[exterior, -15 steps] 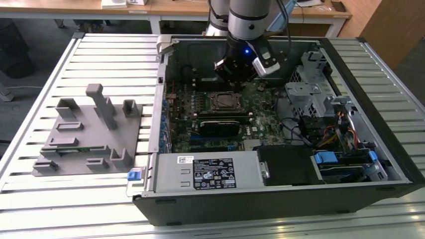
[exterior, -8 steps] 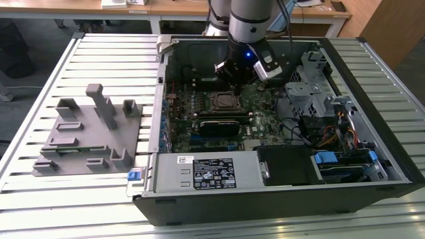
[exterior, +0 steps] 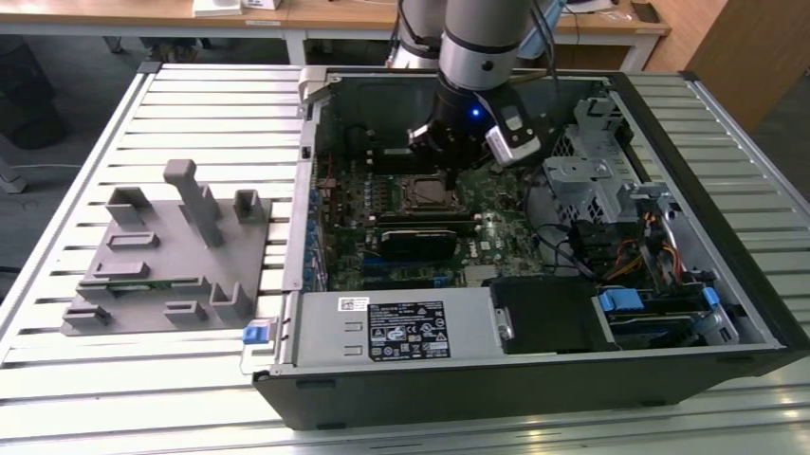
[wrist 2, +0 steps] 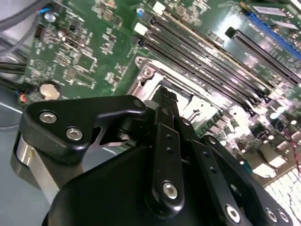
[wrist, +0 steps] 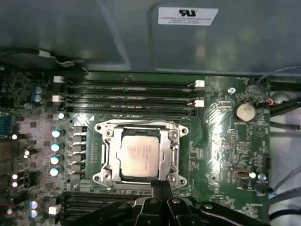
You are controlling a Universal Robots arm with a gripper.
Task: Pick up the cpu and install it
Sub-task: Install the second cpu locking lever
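The small flat square cpu [wrist: 139, 154] with its silvery-grey metal top lies seated inside the silvery metal socket frame [wrist: 140, 155] on the green motherboard [wrist: 221, 141], flat and square to the frame's opening. The black tool [wrist: 161, 186] hangs just above the frame's edge, on the side away from the four long black memory slots [wrist: 129, 96]; in both wrist views its two slim fingers [wrist 2: 164, 106] are pressed together with nothing between them, and their tips are beside the cpu rather than on it. In the exterior view the tool [exterior: 446, 173] reaches down into the open black computer case [exterior: 532, 379], directly over the socket frame [exterior: 426, 193]. A round silver coin battery [wrist: 244, 111] sits on the motherboard, well apart from the frame. Outside the case, on the slatted metal tabletop [exterior: 76, 133], stands a grey plastic fixture with upright posts [exterior: 171, 251], toward the exterior view's left of the case.
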